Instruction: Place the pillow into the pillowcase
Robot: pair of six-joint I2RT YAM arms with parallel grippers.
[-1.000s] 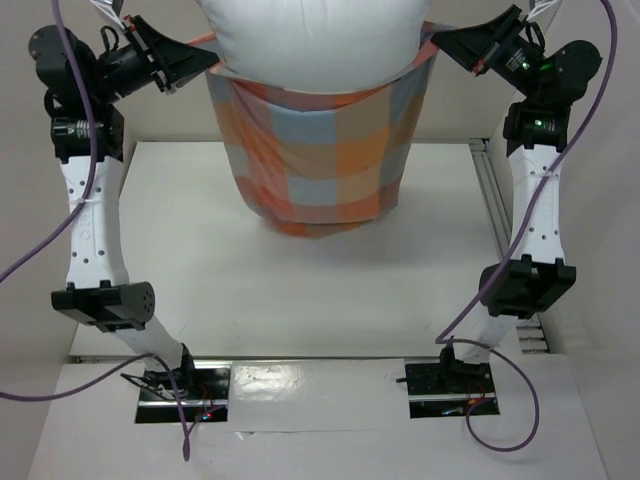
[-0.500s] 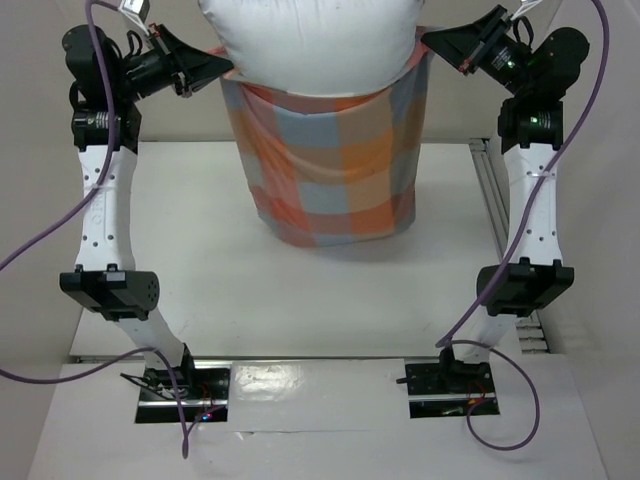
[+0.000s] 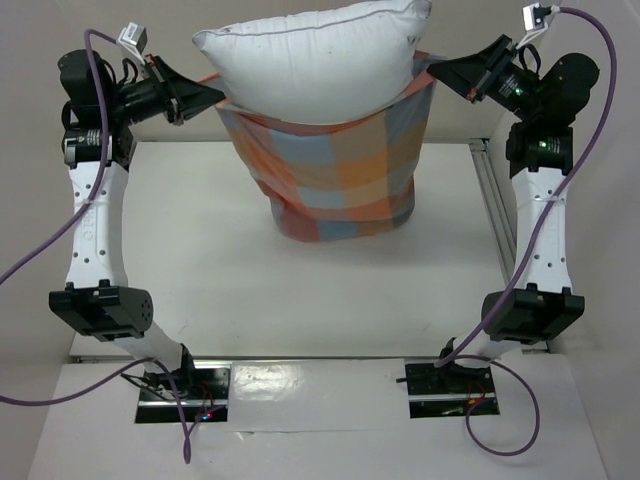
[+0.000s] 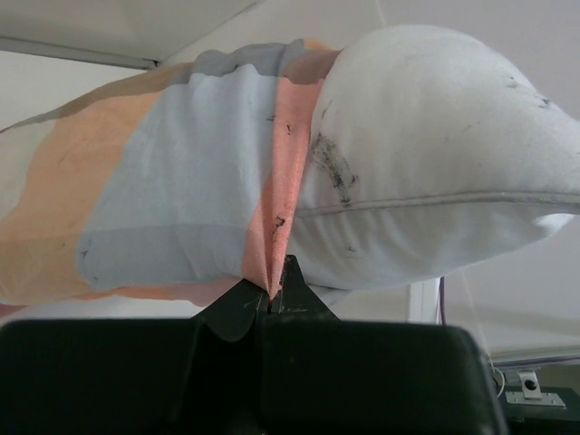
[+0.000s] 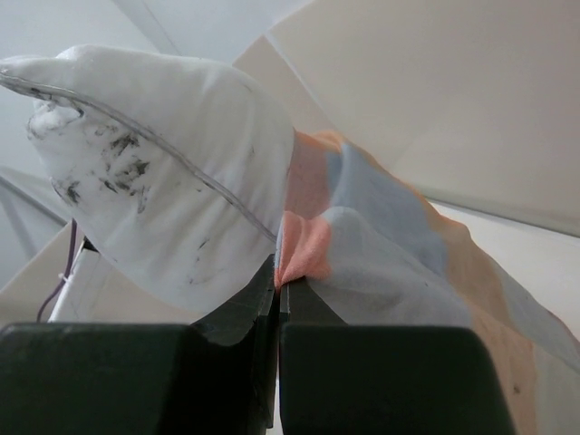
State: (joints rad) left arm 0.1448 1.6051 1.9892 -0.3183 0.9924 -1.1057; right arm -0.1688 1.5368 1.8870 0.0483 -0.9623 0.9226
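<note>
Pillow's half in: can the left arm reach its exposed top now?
Probably not: the left gripper is shut on the pillowcase rim, as is the right gripper. The pillow sits close, but reaching means letting go.

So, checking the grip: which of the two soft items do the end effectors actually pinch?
The checked pillowcase, rim clamped by the left end effector and right end effector; the plain white pillow just sits partly inside.
</note>
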